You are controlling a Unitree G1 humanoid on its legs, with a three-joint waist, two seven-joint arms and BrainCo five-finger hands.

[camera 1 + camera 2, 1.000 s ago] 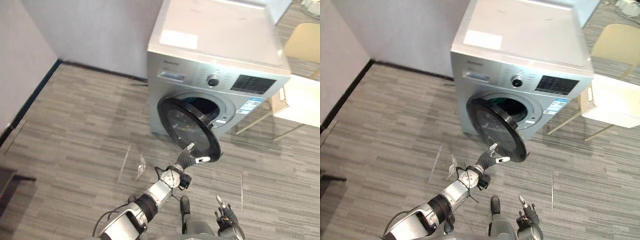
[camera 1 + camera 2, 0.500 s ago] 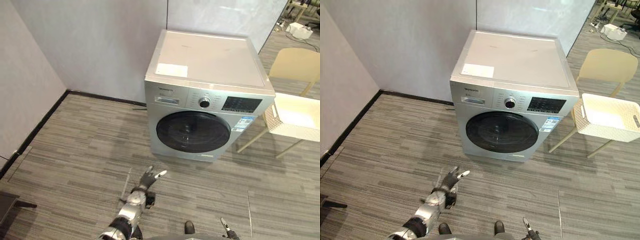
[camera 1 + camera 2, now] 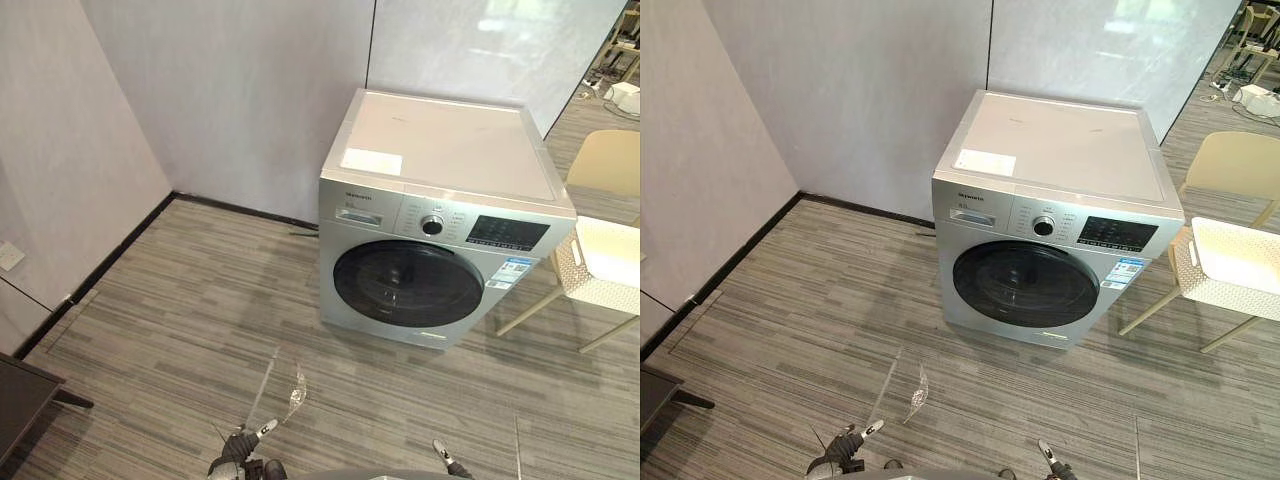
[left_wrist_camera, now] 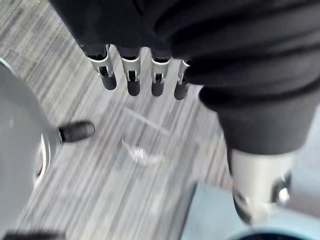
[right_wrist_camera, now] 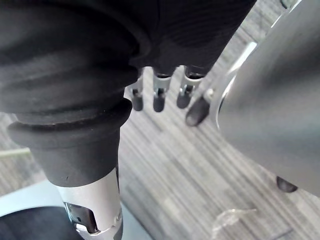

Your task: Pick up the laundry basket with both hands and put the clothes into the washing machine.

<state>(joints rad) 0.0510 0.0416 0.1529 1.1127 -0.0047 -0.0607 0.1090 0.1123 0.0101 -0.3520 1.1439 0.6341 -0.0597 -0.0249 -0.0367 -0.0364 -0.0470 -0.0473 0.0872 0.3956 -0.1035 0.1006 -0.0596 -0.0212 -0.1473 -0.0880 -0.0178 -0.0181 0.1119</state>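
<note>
washing machine [image 3: 440, 235] shut, white label [image 3: 372, 161] on top (print unreadable).

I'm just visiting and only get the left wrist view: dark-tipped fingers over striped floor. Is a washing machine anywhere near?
Observer: Yes, the washing machine stands ahead against the wall, its round door shut.
Operator: And the laundry basket?
Observer: The white basket sits untouched on a pale chair to the machine's right.
Operator: What is the other hand doing?
Observer: The right hand hangs low over the floor, fingers straight, empty.
</note>
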